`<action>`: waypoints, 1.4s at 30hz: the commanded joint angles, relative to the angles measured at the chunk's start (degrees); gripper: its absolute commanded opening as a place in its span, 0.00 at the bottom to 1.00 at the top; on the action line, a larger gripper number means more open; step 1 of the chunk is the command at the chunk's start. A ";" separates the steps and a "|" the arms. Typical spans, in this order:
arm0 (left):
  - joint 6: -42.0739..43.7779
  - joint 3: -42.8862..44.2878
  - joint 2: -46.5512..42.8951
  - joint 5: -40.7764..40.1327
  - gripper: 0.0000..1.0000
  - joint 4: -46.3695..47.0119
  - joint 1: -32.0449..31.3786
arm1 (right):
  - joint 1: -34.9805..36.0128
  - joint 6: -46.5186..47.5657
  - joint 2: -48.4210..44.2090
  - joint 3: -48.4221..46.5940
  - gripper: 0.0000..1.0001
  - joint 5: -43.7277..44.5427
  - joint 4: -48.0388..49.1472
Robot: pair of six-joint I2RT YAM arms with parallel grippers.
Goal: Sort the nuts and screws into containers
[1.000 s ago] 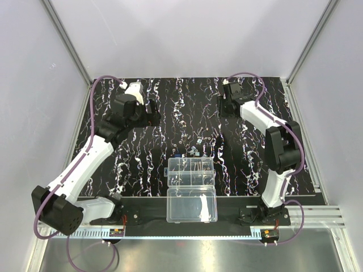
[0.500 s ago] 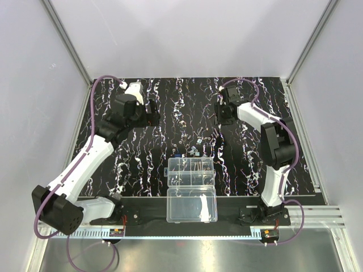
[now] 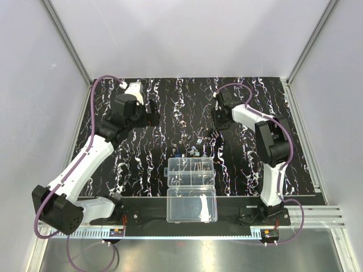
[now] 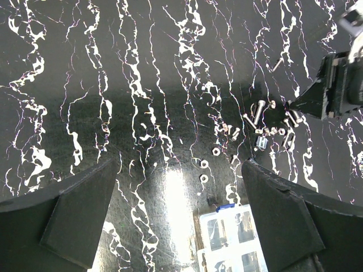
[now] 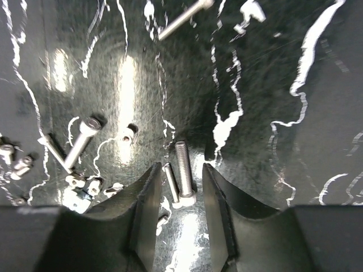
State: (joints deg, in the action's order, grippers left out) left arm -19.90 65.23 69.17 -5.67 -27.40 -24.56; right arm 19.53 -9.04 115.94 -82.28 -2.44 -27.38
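Observation:
Several screws [image 3: 199, 140] and nuts [image 3: 193, 151] lie scattered on the black mat just beyond the clear organizer's containers [image 3: 190, 171]. My right gripper [image 3: 217, 123] is low at the pile's right edge. In the right wrist view it [image 5: 181, 173] is open, its fingers [image 5: 148, 195] straddling a thick silvery screw [image 5: 184, 170] and a thinner one [image 5: 171, 182] lying side by side. More screws [image 5: 79, 141] lie to its left. My left gripper [image 3: 152, 113] hangs wide open and empty above the mat. In the left wrist view, nuts [image 4: 204, 164] and screws [image 4: 256, 112] lie ahead of it [image 4: 178, 181].
The undivided clear lid half [image 3: 191, 205] lies open toward the arm bases. A small blue piece [image 3: 179, 153] sits by the box's far left corner. The box corner [image 4: 229, 235] and the right gripper's body [image 4: 334, 90] show in the left wrist view. White walls surround the mat.
My right gripper has moved from just beyond the screws down and left to the screw pile. The left arm has not moved.

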 commanded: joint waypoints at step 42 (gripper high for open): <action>0.48 2.44 -1.93 -0.57 0.99 1.56 -0.14 | 16.85 -10.44 -20.93 5.55 0.00 -1.96 -5.23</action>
State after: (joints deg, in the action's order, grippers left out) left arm -19.88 65.25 68.97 -6.02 -27.44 -24.56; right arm 32.12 -15.11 98.72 -78.06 -4.08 -32.64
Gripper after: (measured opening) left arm 0.988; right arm 0.022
